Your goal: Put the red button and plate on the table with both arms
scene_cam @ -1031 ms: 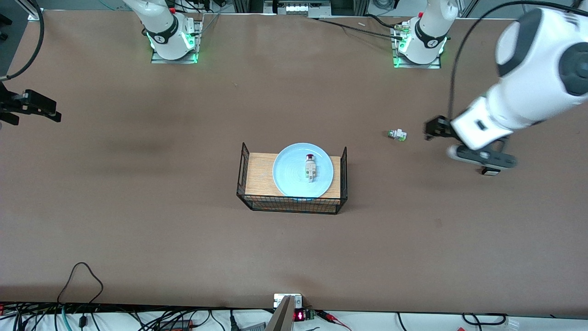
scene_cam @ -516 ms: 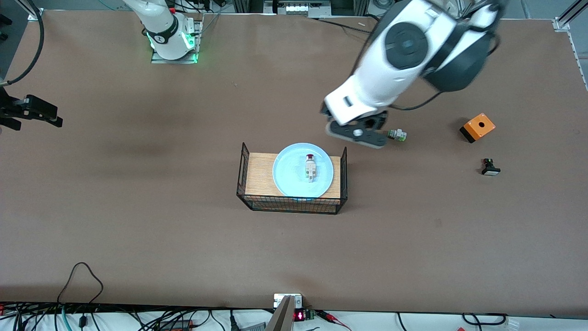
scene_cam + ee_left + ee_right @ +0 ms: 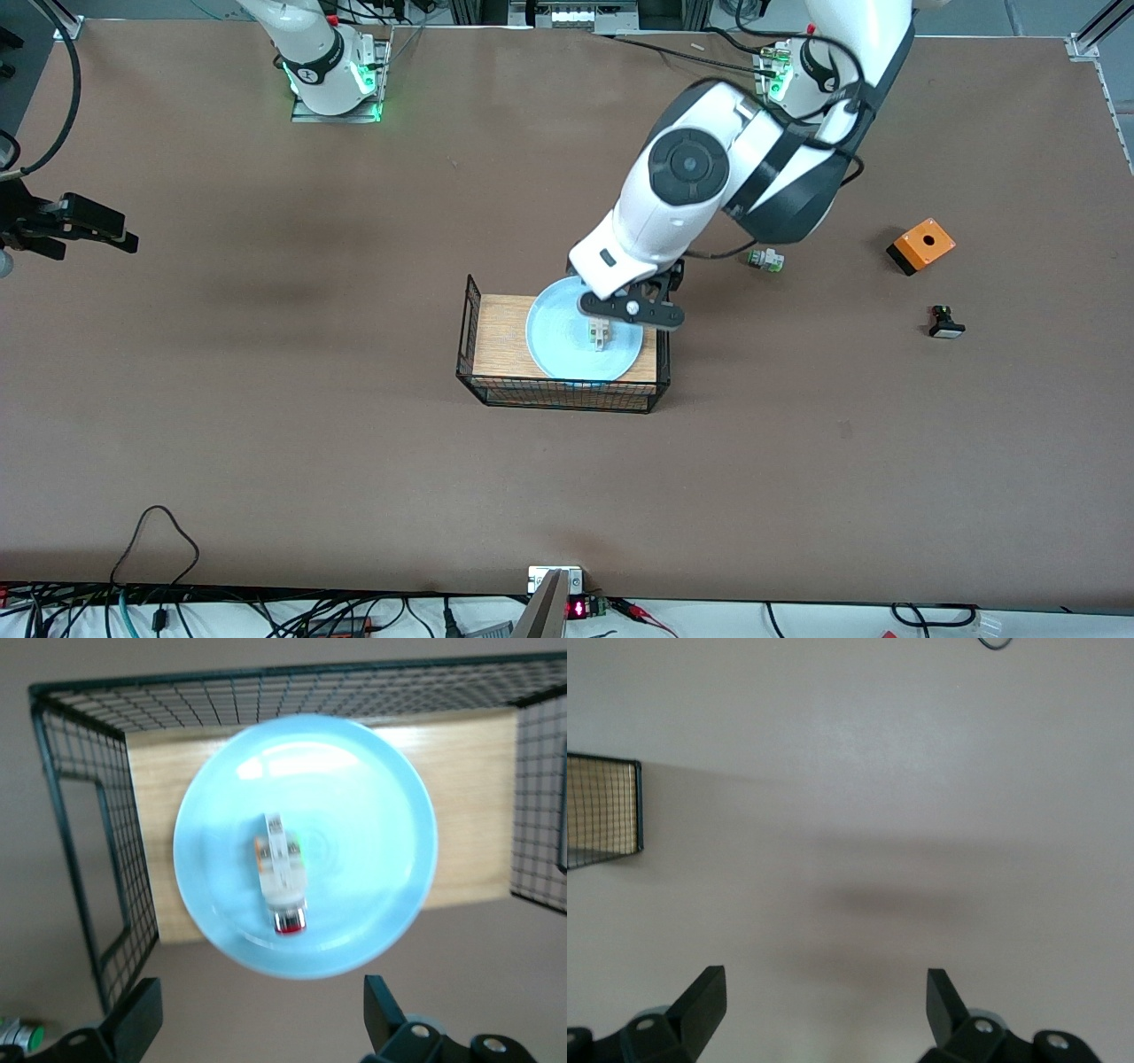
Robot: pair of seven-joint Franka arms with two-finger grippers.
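The light-blue plate [image 3: 567,341] lies on the wood top of a black wire rack [image 3: 496,337] in the middle of the brown table [image 3: 266,425]. The red button [image 3: 282,877] lies on its side in the plate's middle. Its dark red cap shows in the left wrist view, while in the front view only its whitish body [image 3: 601,336] shows. My left gripper [image 3: 631,310] hangs open and empty over the plate's rim on the robots' side, and its own view shows it open [image 3: 261,999]. My right gripper [image 3: 89,226] waits open and empty [image 3: 822,985] over bare table at the right arm's end.
A white piece with a green cap [image 3: 765,260], an orange box [image 3: 921,245] and a black piece with a white cap [image 3: 946,325] lie toward the left arm's end. The rack has raised wire sides [image 3: 71,859]. Its corner shows in the right wrist view [image 3: 602,811].
My left arm has swung in from the left arm's end of the table to over the plate's rim. The right gripper has barely shifted. Plate and button have not moved.
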